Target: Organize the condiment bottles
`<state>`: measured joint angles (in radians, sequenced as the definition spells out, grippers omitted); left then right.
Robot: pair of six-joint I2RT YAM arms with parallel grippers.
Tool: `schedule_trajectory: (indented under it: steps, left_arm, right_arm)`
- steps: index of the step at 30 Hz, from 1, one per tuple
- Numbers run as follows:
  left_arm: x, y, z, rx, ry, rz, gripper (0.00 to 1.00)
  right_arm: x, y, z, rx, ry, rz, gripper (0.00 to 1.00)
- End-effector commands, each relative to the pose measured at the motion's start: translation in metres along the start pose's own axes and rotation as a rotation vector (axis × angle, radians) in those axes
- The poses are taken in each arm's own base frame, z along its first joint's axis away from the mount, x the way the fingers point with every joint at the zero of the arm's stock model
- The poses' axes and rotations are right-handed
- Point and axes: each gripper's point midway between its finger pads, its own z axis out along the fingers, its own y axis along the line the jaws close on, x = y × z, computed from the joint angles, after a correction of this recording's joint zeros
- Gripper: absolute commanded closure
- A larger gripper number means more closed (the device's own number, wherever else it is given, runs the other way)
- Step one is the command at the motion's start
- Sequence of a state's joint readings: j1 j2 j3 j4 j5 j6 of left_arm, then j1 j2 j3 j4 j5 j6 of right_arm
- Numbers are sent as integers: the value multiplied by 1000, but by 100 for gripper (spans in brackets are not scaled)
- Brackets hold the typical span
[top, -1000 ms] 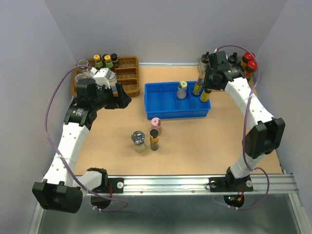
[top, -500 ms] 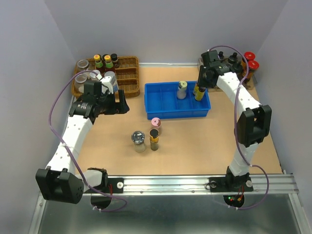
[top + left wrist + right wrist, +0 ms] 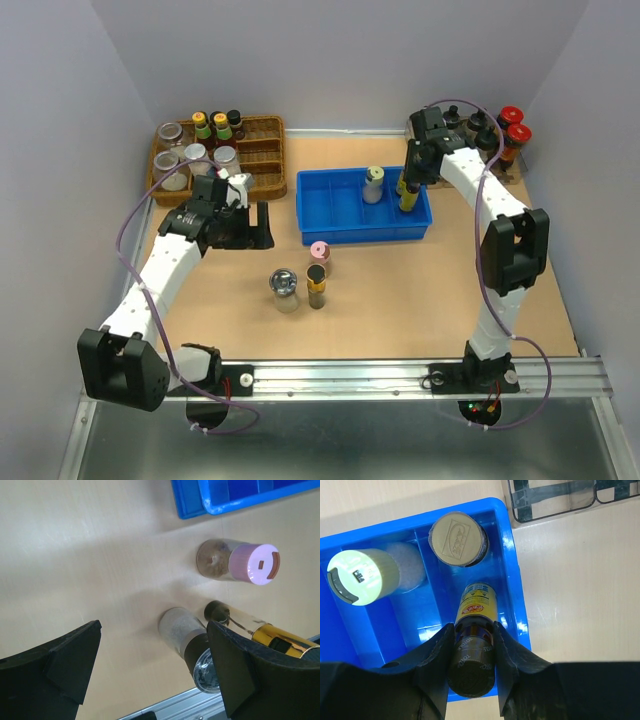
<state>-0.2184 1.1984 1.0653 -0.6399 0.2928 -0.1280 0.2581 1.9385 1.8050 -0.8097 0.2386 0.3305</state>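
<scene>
Inside the blue bin [image 3: 312,222] my right gripper [image 3: 412,178] is shut on the dark cap of a yellow-labelled bottle [image 3: 408,198]. The wrist view shows the bottle [image 3: 476,611] upright in the right compartment, between my right gripper's [image 3: 474,630] jaws. A beige-topped bottle [image 3: 458,539] and a pale-green-lidded jar [image 3: 363,577] stand beside it. On the table stand a pink-lidded jar [image 3: 320,254], a silver-lidded clear jar [image 3: 285,289] and a slim dark-capped bottle [image 3: 316,286]. My left gripper [image 3: 262,226] is open, left of and above them. In its wrist view the left gripper [image 3: 152,635] frames the silver-lidded jar [image 3: 182,632].
A wicker basket [image 3: 266,127] at the back left holds several jars and small bottles. Red-capped bottles [image 3: 513,128] and clear cruets with black knobs [image 3: 478,127] stand at the back right. A clear tray [image 3: 552,500] lies just behind the bin's right end.
My left gripper has moved down from the basket toward the three bottles on the table. My right gripper has carried the yellow bottle a little left, over the bin's right compartment.
</scene>
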Motion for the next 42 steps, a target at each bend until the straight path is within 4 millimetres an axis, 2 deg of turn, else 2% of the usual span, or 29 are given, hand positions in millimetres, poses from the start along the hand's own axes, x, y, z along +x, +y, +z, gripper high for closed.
schedule_trajectory:
  steps: [1,13,18,19,21,22,24,25,27,28,29,33,38,39,41,42]
  left_arm:
    - [12,0,3,-19,34,21,1]
    - [44,9,13,-80,86,12,1]
    - [38,8,11,-81,78,18,1]
    - [36,8,12,-83,78,19,1]
    - [35,8,12,-84,79,20,1]
    - [35,8,12,-84,79,20,1]
    - [34,7,11,-83,76,21,1]
    - [34,7,11,-82,75,23,1]
    - [33,7,10,-85,73,23,1]
    - [33,7,9,-84,70,24,1]
    - [32,7,9,-84,68,24,1]
    - [31,7,8,-84,63,25,1]
    - [25,5,4,-85,48,30,1]
    - [21,4,2,-83,38,34,1]
    - [14,0,-1,-71,19,41,1]
    - [10,0,-2,-70,11,47,1]
  right_arm:
    - [-22,3,-2,-24,-72,10,100]
    - [-15,1,11,-10,-43,2,99]
    - [-13,2,15,-9,-35,0,95]
    - [-13,1,16,-8,-35,2,88]
    - [-12,0,17,-7,-31,0,80]
    - [-11,1,16,-9,-29,-2,66]
    - [-11,0,16,-8,-29,-1,48]
    - [-13,-1,13,-11,-35,2,33]
    - [-16,1,7,-16,-48,3,20]
    - [-21,0,2,-19,-64,8,9]
    - [-25,1,-2,-24,-75,9,2]
    - [-46,3,-27,-52,-140,25,0]
    - [-61,6,-63,-101,-193,49,0]
    - [-67,4,-79,-116,-222,58,0]
    - [-68,2,-94,-129,-242,61,0]
    - [-72,0,-113,-143,-274,64,0]
